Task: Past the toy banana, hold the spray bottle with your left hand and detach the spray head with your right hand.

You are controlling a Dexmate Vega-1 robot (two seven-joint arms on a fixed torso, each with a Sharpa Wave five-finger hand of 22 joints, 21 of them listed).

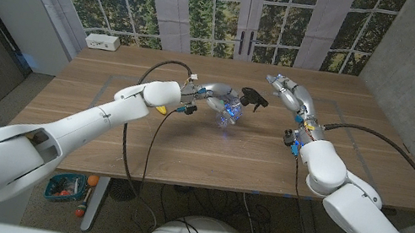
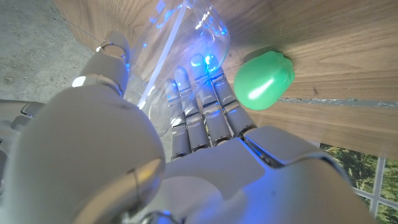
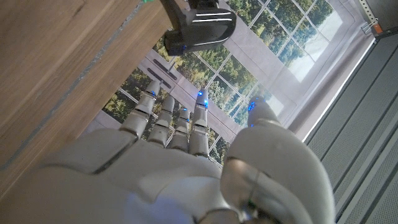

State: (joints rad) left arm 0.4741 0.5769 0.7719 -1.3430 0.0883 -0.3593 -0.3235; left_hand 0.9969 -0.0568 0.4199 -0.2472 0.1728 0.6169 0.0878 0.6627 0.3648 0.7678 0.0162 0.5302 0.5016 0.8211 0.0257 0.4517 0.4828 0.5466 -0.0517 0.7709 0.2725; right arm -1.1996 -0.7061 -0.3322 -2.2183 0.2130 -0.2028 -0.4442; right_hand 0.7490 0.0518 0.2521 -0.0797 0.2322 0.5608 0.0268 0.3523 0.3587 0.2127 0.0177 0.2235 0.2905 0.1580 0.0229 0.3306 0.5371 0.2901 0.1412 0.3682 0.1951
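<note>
My left hand (image 1: 212, 98) grips a clear spray bottle (image 1: 230, 113) and holds it tilted just above the table's middle. In the left wrist view its fingers (image 2: 199, 106) wrap the clear body (image 2: 186, 37), with the dip tube showing inside. The black spray head (image 1: 254, 99) sits at the bottle's end that faces my right hand (image 1: 285, 88). That hand hovers close behind it with its fingers (image 3: 171, 118) stretched out and nothing in them; the spray head (image 3: 202, 25) lies just beyond the fingertips. A bit of the yellow toy banana (image 1: 161, 110) peeks out under my left wrist.
A round green toy (image 2: 264, 79) lies on the wood right beside the bottle. A white box (image 1: 103, 42) stands at the table's (image 1: 209, 155) far left corner. Windows run behind the table, and a grey wall stands on the right.
</note>
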